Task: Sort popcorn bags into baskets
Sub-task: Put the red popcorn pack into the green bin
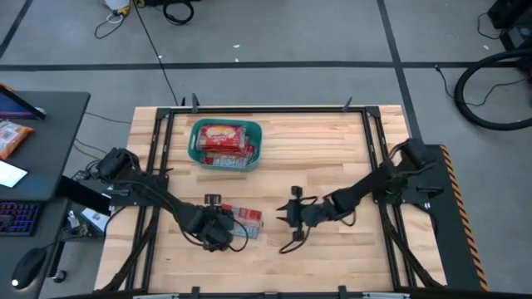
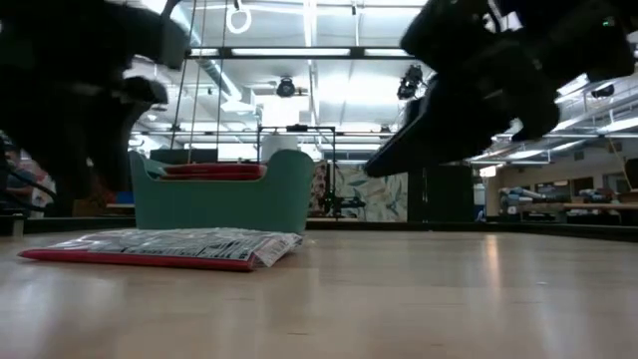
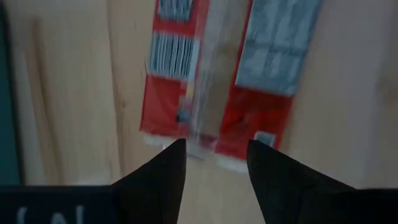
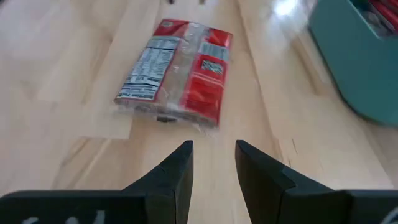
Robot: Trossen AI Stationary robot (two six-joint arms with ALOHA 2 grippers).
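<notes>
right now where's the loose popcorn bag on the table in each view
High view: the loose popcorn bag lies at the left claw, front of centre.
Low view: the bag lies flat at left, before the teal basket.
Left wrist view: it fills the upper middle, just beyond the open claw.
Right wrist view: upper centre, ahead of the open right claw.
Shared landmark: the basket, in every view.

The left pincer (image 3: 214, 163) hangs over the wooden table (image 3: 74, 93), its two dark fingers (image 3: 163, 174) parted. Just beyond their tips lies a red popcorn bag (image 3: 217, 74), back side up, showing barcode and grey print.
</notes>
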